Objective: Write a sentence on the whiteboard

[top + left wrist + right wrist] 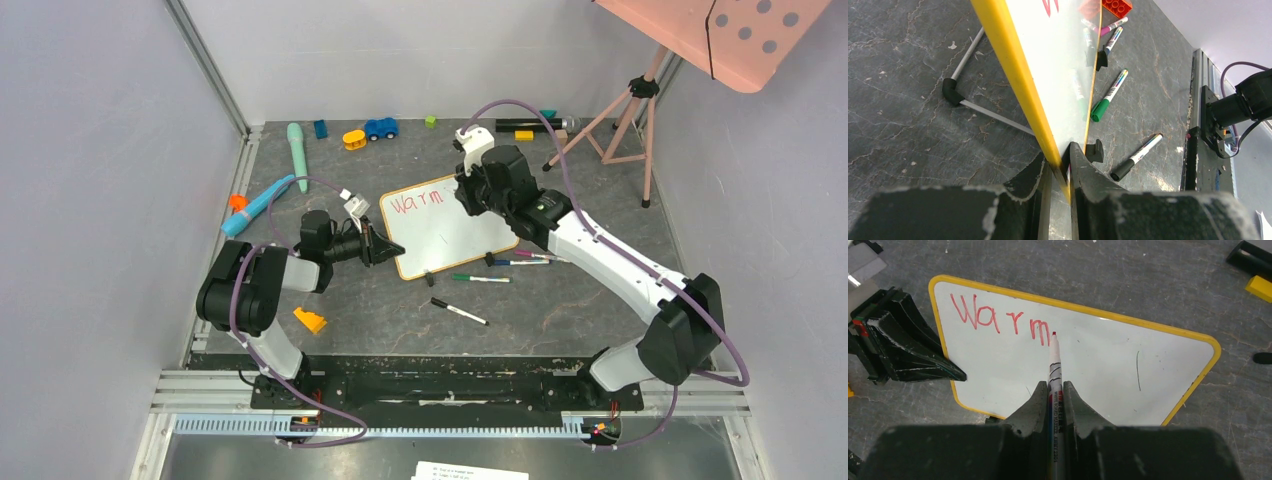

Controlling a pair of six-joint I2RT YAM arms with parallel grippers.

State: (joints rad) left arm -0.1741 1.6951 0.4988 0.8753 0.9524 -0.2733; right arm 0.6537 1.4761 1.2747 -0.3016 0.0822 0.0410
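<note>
The whiteboard lies tilted in the middle of the table, and its frame looks yellow in the wrist views. My left gripper is shut on the board's near-left edge, its fingers pinching the frame. My right gripper is shut on a red marker, whose tip touches the whiteboard just right of the last letter. Of the sentence, only the red word "Warm" shows, along the board's top left. The left gripper is also in the right wrist view.
Loose markers lie near the board's front edge: a green one, a black one and others. An orange block sits by the left arm. Toys line the back wall. A pink dotted panel stands on a tripod back right.
</note>
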